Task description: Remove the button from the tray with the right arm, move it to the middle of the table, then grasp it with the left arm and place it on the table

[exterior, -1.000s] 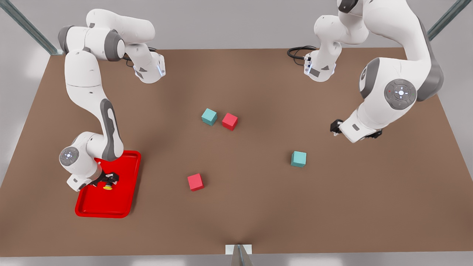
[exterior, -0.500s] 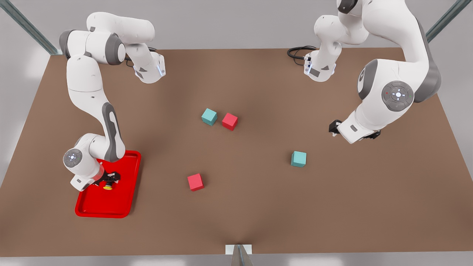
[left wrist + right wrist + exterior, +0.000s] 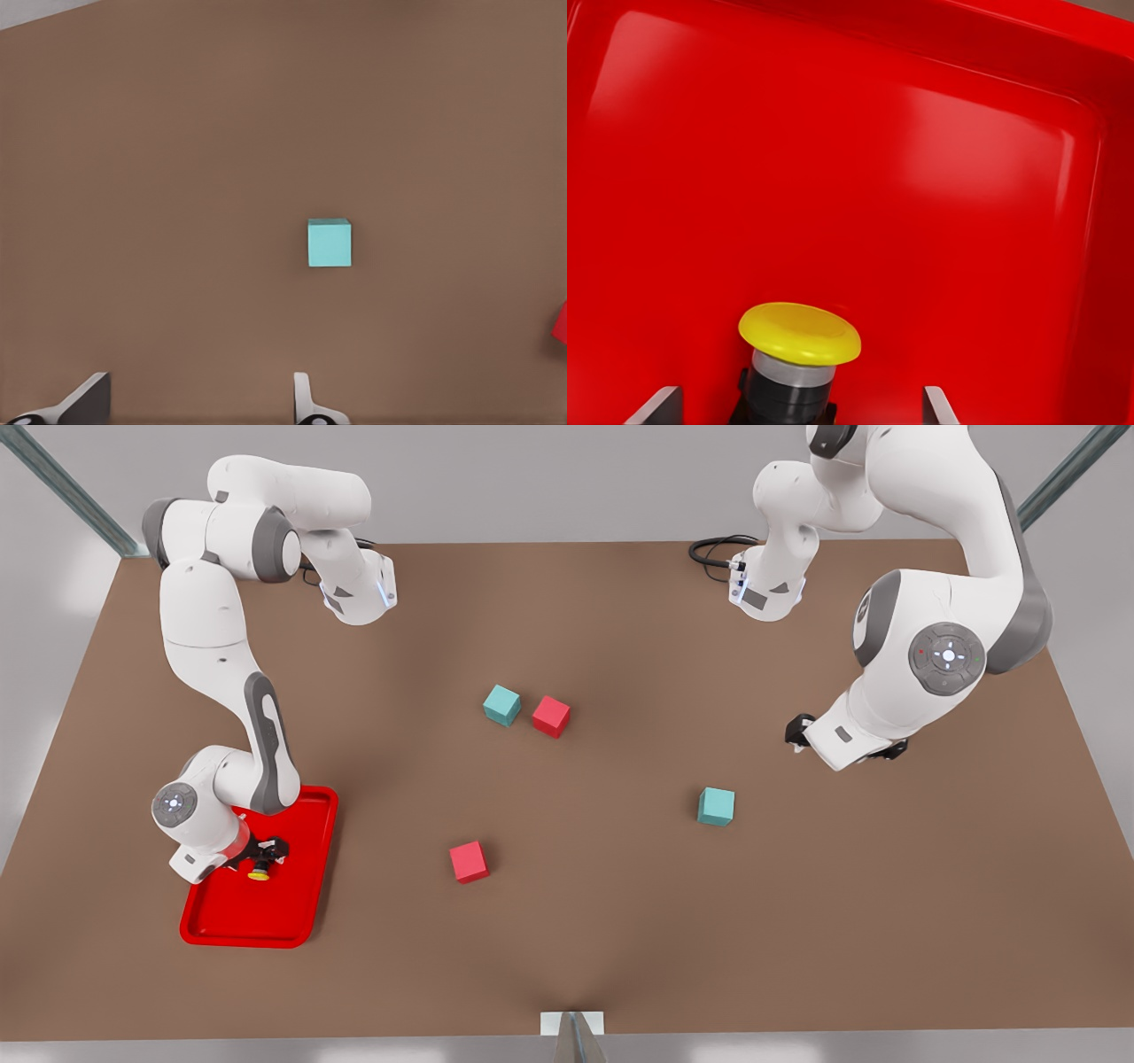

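Right gripper (image 3: 260,859) has settled low in the red tray (image 3: 292,921), fingers spread either side of your yellow-capped button (image 3: 799,334), not yet clamped, while the left gripper (image 3: 802,732) waits open and empty, creeping toward the table (image 3: 620,921) centre.

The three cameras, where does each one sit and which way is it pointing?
Front view: high off the arms, looking down on the table; both arms show, the right gripper over the tray at the button, the left gripper waiting.
Left wrist view: on the left arm, facing down at a teal cube; its spread jaws show.
Right wrist view: on the right arm, close on the button in the tray; jaws wide of it.
Shared: front and left wrist views share the teal cube.
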Controlling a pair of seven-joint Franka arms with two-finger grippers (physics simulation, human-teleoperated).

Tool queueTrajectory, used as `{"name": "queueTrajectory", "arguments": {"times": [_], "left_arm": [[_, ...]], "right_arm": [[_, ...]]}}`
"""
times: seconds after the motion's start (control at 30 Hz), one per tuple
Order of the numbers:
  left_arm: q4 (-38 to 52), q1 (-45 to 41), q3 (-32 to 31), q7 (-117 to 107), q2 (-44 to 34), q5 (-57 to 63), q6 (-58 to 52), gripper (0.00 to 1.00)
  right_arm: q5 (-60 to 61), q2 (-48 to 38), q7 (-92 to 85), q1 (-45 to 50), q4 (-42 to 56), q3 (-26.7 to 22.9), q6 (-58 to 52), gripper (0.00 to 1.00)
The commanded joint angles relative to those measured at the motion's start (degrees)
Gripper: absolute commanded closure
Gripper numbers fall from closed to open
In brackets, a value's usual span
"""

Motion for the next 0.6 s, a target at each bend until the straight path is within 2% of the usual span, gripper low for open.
{"name": "queueTrajectory", "arguments": {"times": [0.0, 0.1, 0.13, 0.17, 0.2, 0.57], "left_arm": [[0.0, 0.0, 0.0, 0.0, 0.0, 0.0, 0.0, 0.0], [0.0, 0.1, 0.0, 0.0, 0.0, 0.0, 0.0, 0.0], [0.0, 0.1, 0.0, 0.0, 0.0, 0.0, 0.1, 0.0], [0.0, 0.1, 0.0, 0.0, 0.0, 0.0, 0.1, 0.0], [0.0, 0.1, 0.0, 0.0, 0.0, 0.0, 0.1, 0.0], [0.0, 0.0, 0.0, -0.2, 0.3, 0.0, 0.0, 0.0]], "right_arm": [[0.1, 0.1, -1.0, 0.0, 0.0, 0.0, 0.0, 0.0], [0.2, 0.1, -1.3, 0.0, 0.1, 0.0, 0.0, 0.02], [0.2, 0.0, -1.4, 0.0, 0.0, 0.0, 0.0, 0.2], [0.1, 0.0, -1.5, -0.1, -0.1, 0.0, 0.0, 0.48], [0.1, 0.0, -1.3, 0.0, 0.2, 0.0, 0.0, 0.57], [-0.1, -0.6, -4.5, 0.7, 1.6, 0.6, 0.0, 0.6]]}}
